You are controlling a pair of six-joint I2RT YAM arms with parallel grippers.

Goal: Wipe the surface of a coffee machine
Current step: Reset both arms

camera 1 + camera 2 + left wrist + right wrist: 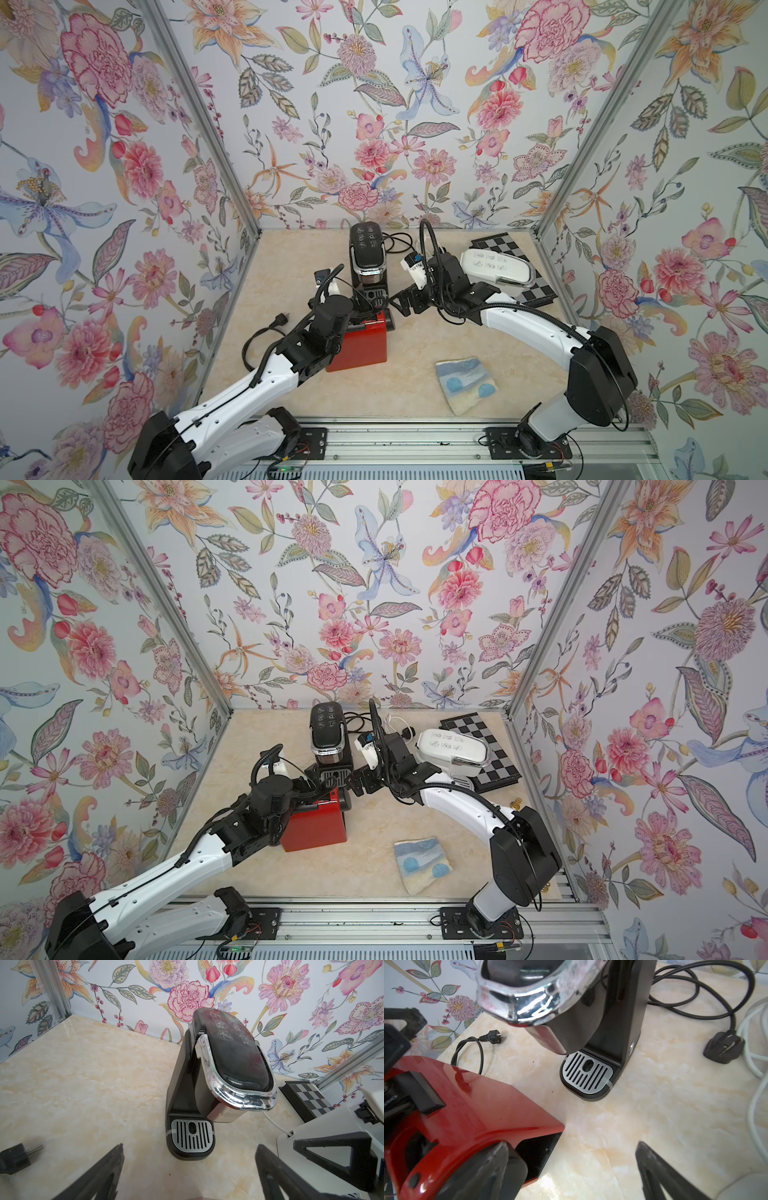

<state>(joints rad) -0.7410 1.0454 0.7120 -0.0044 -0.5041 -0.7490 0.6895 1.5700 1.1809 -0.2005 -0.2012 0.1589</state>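
Note:
A black coffee machine (pixel 368 253) (pixel 328 733) with chrome trim stands at the middle back, its drip tray (pixel 192 1136) (pixel 588 1073) facing forward. A blue and white cloth (pixel 463 384) (pixel 422 864) lies flat on the table at the front right, apart from both arms. My left gripper (pixel 368 318) (pixel 318 791) (pixel 190 1145) hovers open over a red machine (pixel 361 345) (pixel 467 1109), just in front of the drip tray. My right gripper (pixel 401 303) (pixel 359 783) (pixel 572 1144) is open and empty to the right of the tray, above bare table.
A white appliance (pixel 494 266) sits beside a chessboard (pixel 536 291) at the back right. Black cords and a plug (pixel 724 1047) lie behind the black machine; another plug (pixel 14 1157) (pixel 493 1036) lies to its left. Flowered walls close in three sides.

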